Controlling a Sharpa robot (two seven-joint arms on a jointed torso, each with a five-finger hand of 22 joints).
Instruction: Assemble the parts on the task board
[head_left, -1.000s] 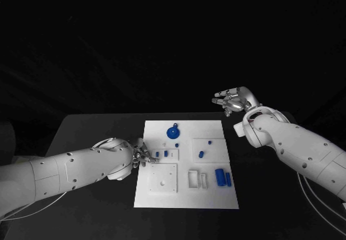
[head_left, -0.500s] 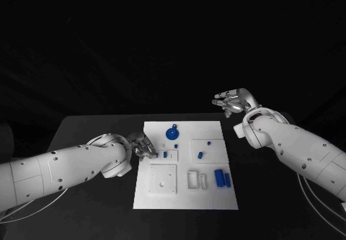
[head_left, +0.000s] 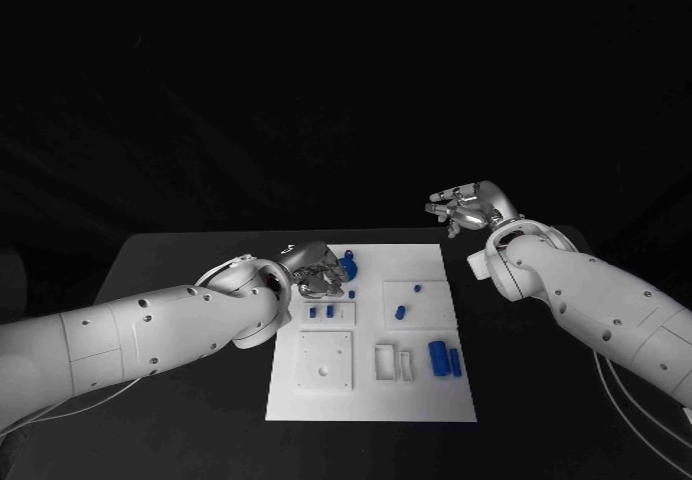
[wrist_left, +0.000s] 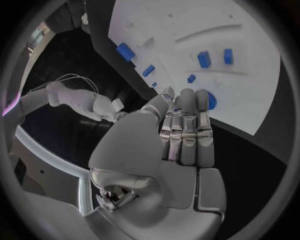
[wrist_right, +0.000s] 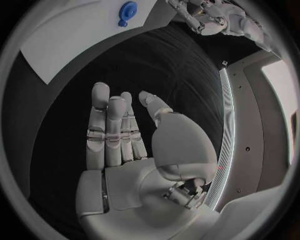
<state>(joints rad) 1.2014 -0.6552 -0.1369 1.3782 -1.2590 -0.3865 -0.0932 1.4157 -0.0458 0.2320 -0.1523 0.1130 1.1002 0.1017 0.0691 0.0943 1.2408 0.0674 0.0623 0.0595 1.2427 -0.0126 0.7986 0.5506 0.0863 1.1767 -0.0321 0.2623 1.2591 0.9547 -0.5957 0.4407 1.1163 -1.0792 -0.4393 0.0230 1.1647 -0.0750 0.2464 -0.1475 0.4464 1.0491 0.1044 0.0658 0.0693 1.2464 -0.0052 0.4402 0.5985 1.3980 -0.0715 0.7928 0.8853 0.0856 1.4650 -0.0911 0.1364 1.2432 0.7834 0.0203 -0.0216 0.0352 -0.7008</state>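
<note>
Over the white board (head_left: 418, 390), I saw the left hand (head_left: 320, 273) hovering and the right hand (head_left: 464, 207) raised, both empty with fingers apart.

White board (head_left: 418, 390), blue parts (head_left: 438, 352), black table (head_left: 188, 260).

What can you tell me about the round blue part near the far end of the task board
The round blue part is a flat disc, plastic by its look, with a small stub at one edge. It lies flat on the white task board near its far edge. The left hand hangs right beside it, partly hiding it in the head view; whether they touch cannot be told.
</note>
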